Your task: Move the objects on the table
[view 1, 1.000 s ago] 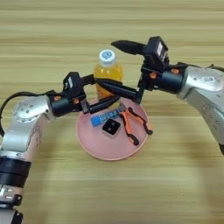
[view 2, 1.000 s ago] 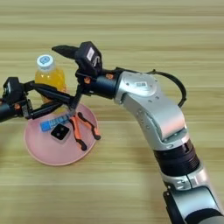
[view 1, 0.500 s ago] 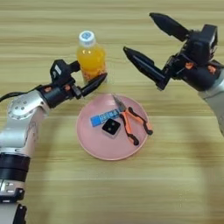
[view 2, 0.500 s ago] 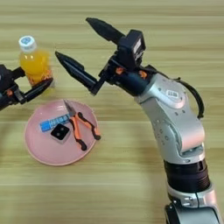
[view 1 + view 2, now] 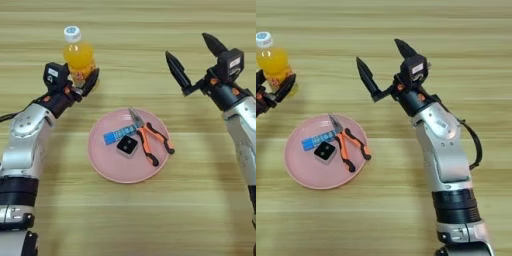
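Two grippers work: the left gripper [image 5: 82,85] clasps the small clear orange-drink bottle [image 5: 79,56] behind and to the left of the pink plate and should keep it upright, while the right gripper [image 5: 192,57] hangs wide open, empty.

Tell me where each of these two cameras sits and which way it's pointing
Left eye view: on the head, looking down at the table; shows the left gripper around the bottle and the open right gripper.
Right eye view: same head, set slightly right; shows the right arm's full length, the left gripper at the picture's edge.
Both share the pink plate holding the pliers.
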`<control>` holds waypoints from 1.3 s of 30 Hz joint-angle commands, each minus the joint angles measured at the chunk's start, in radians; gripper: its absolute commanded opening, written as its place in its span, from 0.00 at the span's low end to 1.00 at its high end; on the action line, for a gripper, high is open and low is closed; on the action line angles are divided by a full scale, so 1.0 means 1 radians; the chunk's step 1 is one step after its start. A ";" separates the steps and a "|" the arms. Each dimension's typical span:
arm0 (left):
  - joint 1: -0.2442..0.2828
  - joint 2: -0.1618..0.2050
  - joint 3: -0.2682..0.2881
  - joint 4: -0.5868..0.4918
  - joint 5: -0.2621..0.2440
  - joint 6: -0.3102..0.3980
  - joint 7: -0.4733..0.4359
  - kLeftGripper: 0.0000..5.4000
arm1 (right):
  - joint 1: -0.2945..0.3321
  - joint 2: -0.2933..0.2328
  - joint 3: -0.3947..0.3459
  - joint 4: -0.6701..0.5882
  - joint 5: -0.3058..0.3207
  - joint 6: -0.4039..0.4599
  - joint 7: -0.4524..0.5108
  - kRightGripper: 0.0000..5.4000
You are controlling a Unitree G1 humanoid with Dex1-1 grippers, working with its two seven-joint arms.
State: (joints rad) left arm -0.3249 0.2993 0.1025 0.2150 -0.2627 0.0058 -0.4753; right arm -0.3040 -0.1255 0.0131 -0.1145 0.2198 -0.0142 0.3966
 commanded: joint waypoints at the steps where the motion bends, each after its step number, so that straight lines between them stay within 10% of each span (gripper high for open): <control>1: -0.024 -0.015 -0.002 0.020 0.021 -0.002 0.030 0.63 | 0.007 0.028 -0.013 0.070 -0.056 -0.083 -0.073 1.00; 9: -0.030 -0.041 -0.021 0.121 0.080 -0.048 0.070 0.63 | 0.032 0.068 -0.045 0.194 -0.124 -0.242 -0.207 1.00; 22: -0.025 -0.069 -0.027 0.259 0.109 -0.107 0.079 0.63 | 0.036 0.071 -0.053 0.214 -0.106 -0.276 -0.219 1.00; 39: 0.039 -0.104 -0.047 0.186 0.143 -0.096 0.119 0.63 | 0.055 0.038 -0.079 0.157 -0.083 -0.264 -0.207 1.00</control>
State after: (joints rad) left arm -0.2834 0.2027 0.0594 0.4447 -0.1230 -0.0910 -0.3675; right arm -0.2595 -0.0778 -0.0574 0.0690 0.1264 -0.2946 0.1853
